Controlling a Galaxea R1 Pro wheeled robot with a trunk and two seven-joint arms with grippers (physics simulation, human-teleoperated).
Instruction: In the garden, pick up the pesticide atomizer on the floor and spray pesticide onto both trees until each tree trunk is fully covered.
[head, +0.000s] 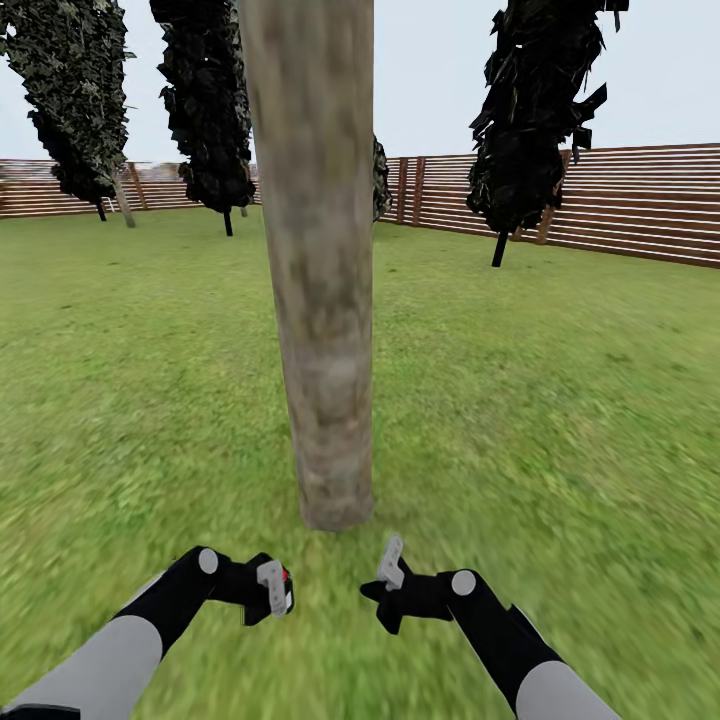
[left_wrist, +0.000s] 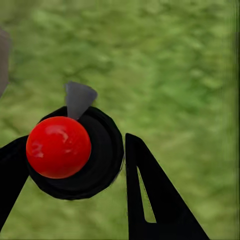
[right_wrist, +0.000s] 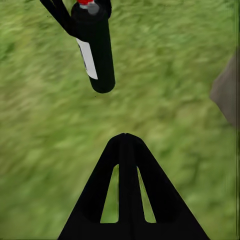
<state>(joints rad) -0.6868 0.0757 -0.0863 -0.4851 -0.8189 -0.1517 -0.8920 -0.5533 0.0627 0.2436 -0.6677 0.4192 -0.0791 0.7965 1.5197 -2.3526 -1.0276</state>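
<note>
Your left gripper (left_wrist: 75, 165) is clamped around the black cylindrical pesticide atomizer with a red cap (right_wrist: 94, 45), just before the mottled grey-tan tree trunk (head: 318, 270). Right gripper (right_wrist: 126, 145) is closed, empty. Risk: the nozzle's aim is unclear, so spray may hit the green grass lawn (head: 560, 420).

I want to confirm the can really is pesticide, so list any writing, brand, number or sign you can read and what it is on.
None can be read.
The pesticide atomizer held in the left gripper carries a pale label strip, but it shows no legible characters.
Its red cap is plain.
The tree trunk and the fence bear no signs.
</note>
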